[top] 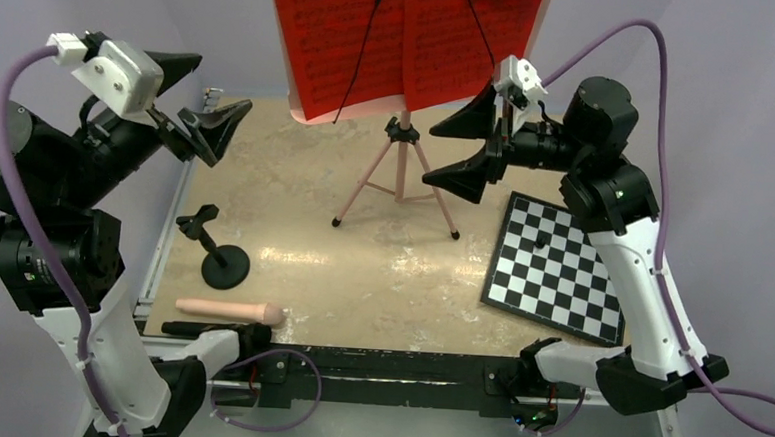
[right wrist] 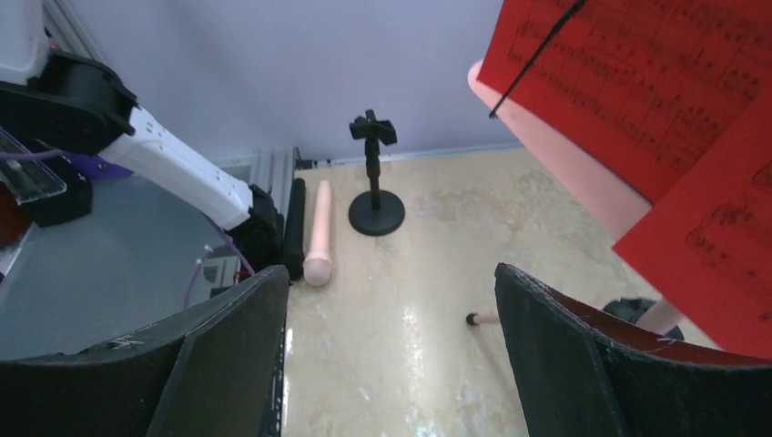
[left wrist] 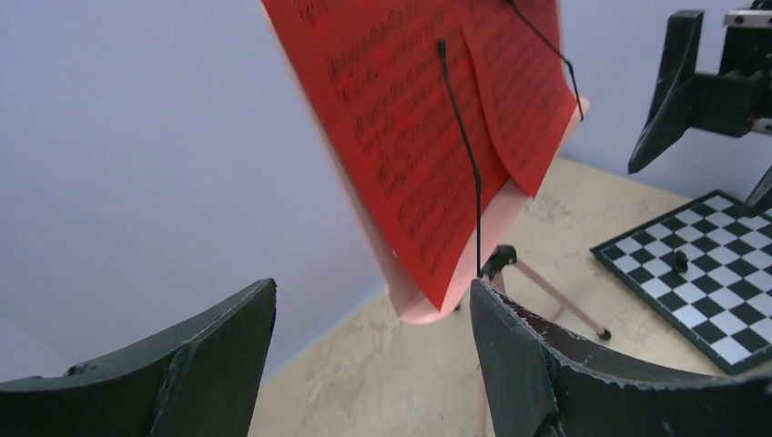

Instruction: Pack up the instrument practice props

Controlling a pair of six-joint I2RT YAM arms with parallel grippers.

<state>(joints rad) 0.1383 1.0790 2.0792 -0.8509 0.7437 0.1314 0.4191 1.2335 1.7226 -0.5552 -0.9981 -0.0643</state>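
Progress: nothing is judged to be packed yet. Every prop is seen out on the counter (top: 360, 277), and no case or bag is shown in any view.
Music stand: the pink music stand (top: 399, 174) is set up at upper centre of the top view. Its tripod legs are spread on the counter, and its tilted desk is cut off by the top edge.
Pages: the red sheet-music pages (top: 373, 38) are laid overlapping on the desk, each held under a thin black wire arm.
Clip stand: a black clip stand (top: 223, 260) with a round base is stood upright at lower left, well apart from the tripod.
Pink rod: the pink rod (top: 230, 311) is laid flat just below that base, near the bottom edge of the counter. A dark long shape is seen beside it in the right wrist view, and what it is cannot be told.
Left gripper: the left gripper (top: 213, 134) is held spread and empty at upper left, aimed toward the pages.
Right gripper: the right gripper (top: 435, 157) is held spread and empty just right of the tripod head, touching nothing.
Left to do: the pages are judged to need lifting off, the stand folding, and the rod and clip stand collecting.
Surface: a beige, marbled counter with glossy patches is shown. A black-and-white checkerboard (top: 556, 272) is laid at lower right, with a small dark piece on it.
Room: plain pale lilac walls (top: 732, 56) are seen all round, and purple cables (top: 664, 163) are looped from both arms.
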